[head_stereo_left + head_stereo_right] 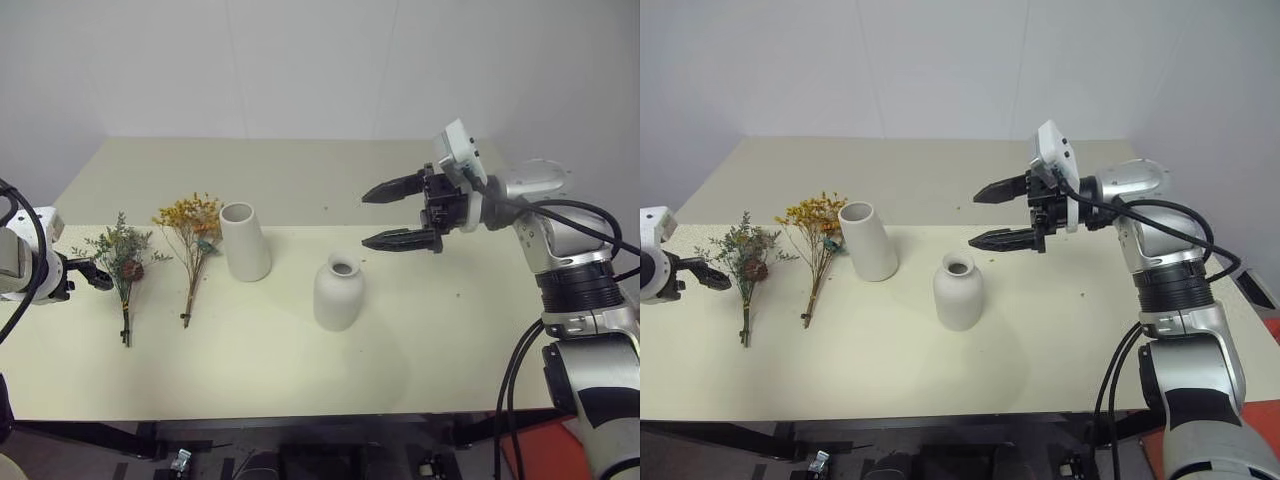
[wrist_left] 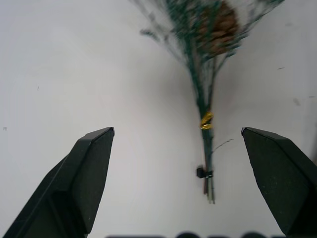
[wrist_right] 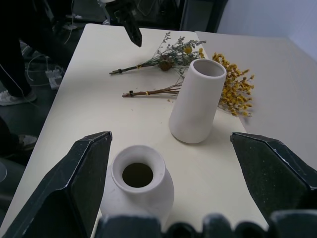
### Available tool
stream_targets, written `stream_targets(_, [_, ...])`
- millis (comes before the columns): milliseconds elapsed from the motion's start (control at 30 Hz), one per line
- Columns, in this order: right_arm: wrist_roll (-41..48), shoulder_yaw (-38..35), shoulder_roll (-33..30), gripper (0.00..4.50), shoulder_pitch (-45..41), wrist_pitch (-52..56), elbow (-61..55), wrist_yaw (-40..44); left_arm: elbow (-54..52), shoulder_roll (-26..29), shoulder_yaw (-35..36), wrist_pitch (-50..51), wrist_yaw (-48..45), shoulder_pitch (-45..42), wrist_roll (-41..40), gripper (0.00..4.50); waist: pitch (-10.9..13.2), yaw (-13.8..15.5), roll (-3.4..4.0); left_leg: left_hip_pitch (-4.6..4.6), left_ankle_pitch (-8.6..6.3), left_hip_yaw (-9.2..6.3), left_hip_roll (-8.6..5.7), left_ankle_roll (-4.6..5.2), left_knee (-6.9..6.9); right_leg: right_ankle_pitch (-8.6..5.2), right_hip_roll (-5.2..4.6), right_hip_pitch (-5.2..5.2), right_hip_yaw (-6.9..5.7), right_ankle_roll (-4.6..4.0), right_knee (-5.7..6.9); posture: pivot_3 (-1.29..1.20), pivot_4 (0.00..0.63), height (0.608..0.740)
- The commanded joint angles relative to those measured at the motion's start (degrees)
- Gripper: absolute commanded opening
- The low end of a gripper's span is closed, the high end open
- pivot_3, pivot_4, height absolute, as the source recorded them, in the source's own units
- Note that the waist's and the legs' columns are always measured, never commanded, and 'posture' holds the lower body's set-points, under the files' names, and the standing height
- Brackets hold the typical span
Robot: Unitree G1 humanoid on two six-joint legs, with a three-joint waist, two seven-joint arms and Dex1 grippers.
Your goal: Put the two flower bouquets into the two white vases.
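The left gripper [image 1: 95, 275] hangs at the table's [image 1: 300, 370] left edge, just left of the green bunch [image 1: 122, 262], its fingers spread wide with nothing between them. From its wrist camera the bunch's stems lie on the table between the two fingertips [image 2: 94, 148], with the pine cone [image 2: 218, 27] further along.

Taking the tall vase [image 1: 245, 241] as the mark: the green bunch lies flat on the table well to its left, heads toward the far edge and stems toward the near edge. The yellow bunch [image 1: 193, 240] lies between that bunch and the tall vase, just left of the vase, its yellow heads near the vase's mouth and its stems running back toward the near edge. The tall vase stands upright and empty.

The short vase [image 1: 338, 291] stands upright to the tall vase's right and a little nearer the front edge, apart from it, also empty.

The right gripper [image 1: 395, 213] hovers in the air to the right of the tall vase, above and just beyond the short vase, pointing leftward with its fingers wide apart and empty.
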Motion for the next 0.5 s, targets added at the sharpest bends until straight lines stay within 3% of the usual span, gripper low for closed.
stream_targets(33, [0.11,-1.43,-0.16,4.50,-1.32,-1.09,-0.63,0.45,-2.09,0.26,2.47,0.26,3.61,-0.23,-3.75,4.49,0.00,0.00,0.00,0.00,0.00,0.00,0.00,0.00,0.00,0.01,0.00,0.00,0.00,-0.01,0.00,0.00,0.150,0.740])
stream_targets(300, [0.27,-1.97,-0.66,4.50,-0.68,-0.59,-1.13,0.13,-1.22,-4.38,0.89,0.26,7.40,-5.49,-5.06,4.49,-0.01,0.10,-0.01,0.01,0.00,-0.01,-0.03,-0.01,0.00,0.01,-0.01,0.02,0.00,-0.02,0.00,0.00,0.150,0.740])
stream_targets(500, [0.53,-2.58,-1.95,4.50,-0.34,0.05,-1.82,0.11,1.53,-4.64,0.98,0.26,9.51,-5.19,-3.02,4.49,0.00,-0.34,-0.01,0.01,0.00,0.00,-0.02,-0.01,0.00,0.02,0.01,-0.02,0.02,-0.02,0.01,0.00,0.150,0.740])
